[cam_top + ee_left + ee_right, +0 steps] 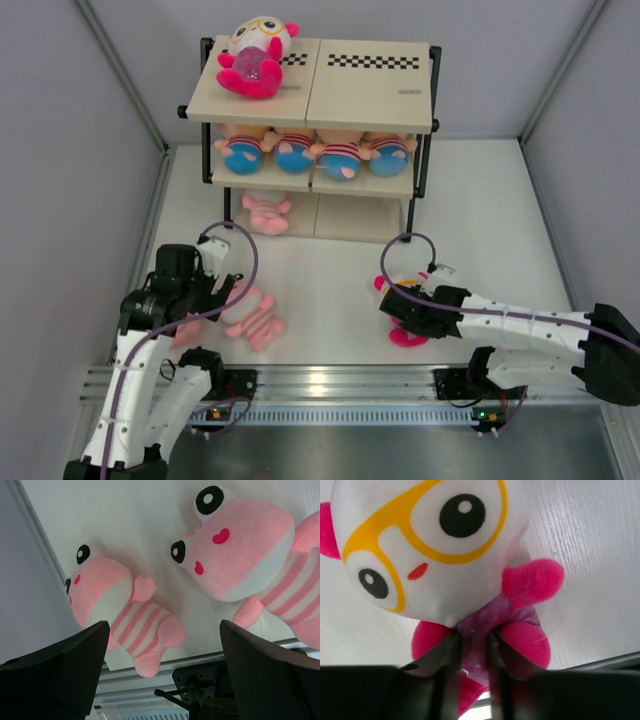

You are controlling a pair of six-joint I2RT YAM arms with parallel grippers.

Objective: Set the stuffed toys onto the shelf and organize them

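Observation:
The shelf (370,95) stands at the back. On its top board lies a white-and-magenta toy (255,55). Several peach toys (310,152) fill the middle tier, and one pink striped toy (265,213) lies on the bottom tier. My left gripper (225,290) is open above two pink striped toys (115,605) (245,555) lying on the table and touches neither. My right gripper (474,655) is shut on the glittery belly of a white-and-magenta toy with yellow glasses (435,545), low over the table at front right (405,335).
Grey enclosure walls (60,200) rise on both sides of the white table. An aluminium rail (330,380) runs along the near edge by the arm bases. The right half of the top board carries no toy.

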